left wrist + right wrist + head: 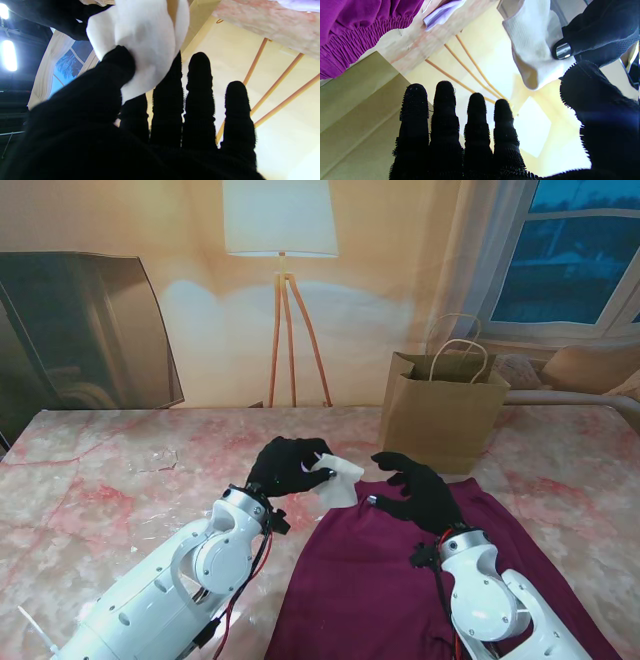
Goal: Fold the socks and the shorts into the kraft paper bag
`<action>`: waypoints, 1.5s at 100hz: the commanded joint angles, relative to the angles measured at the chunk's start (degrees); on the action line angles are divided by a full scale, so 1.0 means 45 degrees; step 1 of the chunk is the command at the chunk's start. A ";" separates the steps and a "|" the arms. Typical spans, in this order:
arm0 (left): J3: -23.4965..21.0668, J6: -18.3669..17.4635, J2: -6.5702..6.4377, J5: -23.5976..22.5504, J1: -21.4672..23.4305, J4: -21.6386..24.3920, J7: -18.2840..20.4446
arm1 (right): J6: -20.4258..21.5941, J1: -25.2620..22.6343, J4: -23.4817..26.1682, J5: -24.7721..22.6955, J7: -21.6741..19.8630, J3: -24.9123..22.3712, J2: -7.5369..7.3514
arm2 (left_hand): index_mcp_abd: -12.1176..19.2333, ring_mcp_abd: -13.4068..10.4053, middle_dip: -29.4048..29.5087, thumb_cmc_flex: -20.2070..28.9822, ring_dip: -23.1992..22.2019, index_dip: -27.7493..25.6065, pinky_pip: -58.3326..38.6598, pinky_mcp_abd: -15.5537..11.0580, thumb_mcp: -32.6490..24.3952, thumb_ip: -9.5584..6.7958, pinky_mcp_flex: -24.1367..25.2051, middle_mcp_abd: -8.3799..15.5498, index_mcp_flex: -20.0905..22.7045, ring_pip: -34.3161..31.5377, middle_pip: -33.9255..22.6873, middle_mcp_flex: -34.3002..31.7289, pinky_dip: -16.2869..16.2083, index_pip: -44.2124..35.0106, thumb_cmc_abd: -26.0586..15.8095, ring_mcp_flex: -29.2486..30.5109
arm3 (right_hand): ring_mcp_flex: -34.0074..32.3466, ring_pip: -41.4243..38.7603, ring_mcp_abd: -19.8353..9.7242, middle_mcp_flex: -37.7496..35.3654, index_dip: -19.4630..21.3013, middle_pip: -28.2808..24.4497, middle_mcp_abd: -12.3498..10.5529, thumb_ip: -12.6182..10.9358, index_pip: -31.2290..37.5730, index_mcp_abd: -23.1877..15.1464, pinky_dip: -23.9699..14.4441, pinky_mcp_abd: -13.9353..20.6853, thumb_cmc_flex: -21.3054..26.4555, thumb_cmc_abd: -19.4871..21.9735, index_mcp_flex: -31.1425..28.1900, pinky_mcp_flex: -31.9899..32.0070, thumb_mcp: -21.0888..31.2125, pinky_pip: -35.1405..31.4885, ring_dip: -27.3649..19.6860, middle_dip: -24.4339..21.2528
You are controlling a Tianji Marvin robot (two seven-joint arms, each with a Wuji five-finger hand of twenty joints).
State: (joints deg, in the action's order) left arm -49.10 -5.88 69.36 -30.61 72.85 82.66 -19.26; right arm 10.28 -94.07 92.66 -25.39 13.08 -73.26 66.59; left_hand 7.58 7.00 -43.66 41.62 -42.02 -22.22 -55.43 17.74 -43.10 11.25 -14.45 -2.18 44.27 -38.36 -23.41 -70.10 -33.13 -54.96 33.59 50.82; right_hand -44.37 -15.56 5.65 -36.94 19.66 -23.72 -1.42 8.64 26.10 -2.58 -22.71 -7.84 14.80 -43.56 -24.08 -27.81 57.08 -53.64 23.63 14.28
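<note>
- tabletop [90, 470]: pink-white marble pattern, fills the stand view from edge to edge.
- shorts [380, 580]: maroon/magenta, spread flat on the tabletop at about 5 o'clock of the stand view, nearer to me than the bag; elastic gathered waistband visible in the right wrist view [357, 32].
- kraft paper bag [440, 415]: upright, mouth open, two cord handles up, at about 2 o'clock from the view centre, farther from me than the shorts, its base near the shorts' far edge; touching or not, cannot tell. The bag also fills one side of the right wrist view [352, 100].
- floor lamp [281, 240]: pale shade, wooden tripod legs, behind the tabletop at 12 o'clock.
- left hand [287, 466]: black glove, raised near view centre, clamped on the sock; thumb presses the cloth against the index and middle fingers in the left wrist view [105, 105], other fingers straight.
- right hand [415, 488]: black glove, hovers over the far edge of the shorts, at 3 o'clock of the left hand; fingers spread apart and slightly curled, holds nothing.
- sock [335, 480]: white, bunched, lifted off the tabletop in the left hand, hanging between the two hands; ribbed knit shows in the right wrist view [532, 45]; also seen in the left wrist view [145, 37].
</note>
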 commanded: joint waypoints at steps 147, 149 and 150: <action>0.1089 -0.0727 0.0606 0.0467 -0.0302 -0.0276 -0.0796 | -0.0730 0.0359 0.0212 0.0592 0.2392 0.0881 0.0707 | -0.0457 -0.0026 0.0789 0.0172 0.0684 0.0519 0.0525 0.0117 -0.0304 -0.0145 0.0813 0.0110 -0.0727 0.1385 0.0931 0.1559 -0.0062 0.1398 0.0399 -0.1288 | -0.6796 -0.7728 0.0217 -0.7504 0.2226 -0.3791 0.0020 0.1716 0.7346 -0.4289 -0.0127 -0.0103 0.5465 -0.1703 -0.5964 -0.7443 0.2125 -0.6256 0.3667 0.2437; 0.1055 -0.0739 0.0580 0.0443 -0.0275 -0.0248 -0.0758 | -0.0743 0.0343 0.0237 0.0550 0.2398 0.0851 0.0701 | -0.0620 -0.0032 0.1167 -0.0085 0.0761 0.0364 0.0667 0.0112 -0.0561 -0.0071 0.0897 0.0079 -0.0819 0.1550 0.0836 0.1937 -0.0062 0.1865 0.0419 -0.1446 | -0.6794 -0.7894 0.0190 -0.7580 0.2151 -0.3716 0.0049 0.1728 0.7347 -0.4295 -0.0159 -0.0088 0.5491 -0.1772 -0.6067 -0.7478 0.2124 -0.6359 0.3697 0.2415; 0.1037 -0.0746 0.0566 0.0429 -0.0261 -0.0234 -0.0738 | -0.0751 0.0332 0.0255 0.0532 0.2395 0.0833 0.0697 | -0.0701 -0.0039 0.1372 -0.0224 0.0793 0.0324 0.0703 0.0108 -0.0668 -0.0058 0.0926 0.0066 -0.0845 0.1619 0.0827 0.2112 -0.0070 0.2077 0.0422 -0.1517 | -0.6799 -0.7948 0.0183 -0.7636 0.2122 -0.3709 0.0063 0.1735 0.7343 -0.4299 -0.0170 -0.0088 0.5496 -0.1806 -0.6101 -0.7492 0.2117 -0.6394 0.3706 0.2417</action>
State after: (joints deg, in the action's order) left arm -44.01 -9.05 72.35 -28.54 71.11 80.83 -23.16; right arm 7.25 -91.94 92.96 -22.47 24.10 -69.24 69.47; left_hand 5.58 7.00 -40.92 41.57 -39.56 -21.04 -53.31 17.82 -43.67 11.26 -11.52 -2.20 42.05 -33.42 -20.50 -64.49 -33.13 -49.68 34.24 45.89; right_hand -73.12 -47.89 4.16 -68.71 30.01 -41.06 -1.44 14.19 56.65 -18.54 -21.26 -9.65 37.19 -50.34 -48.62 -58.67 64.42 -78.22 38.23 25.79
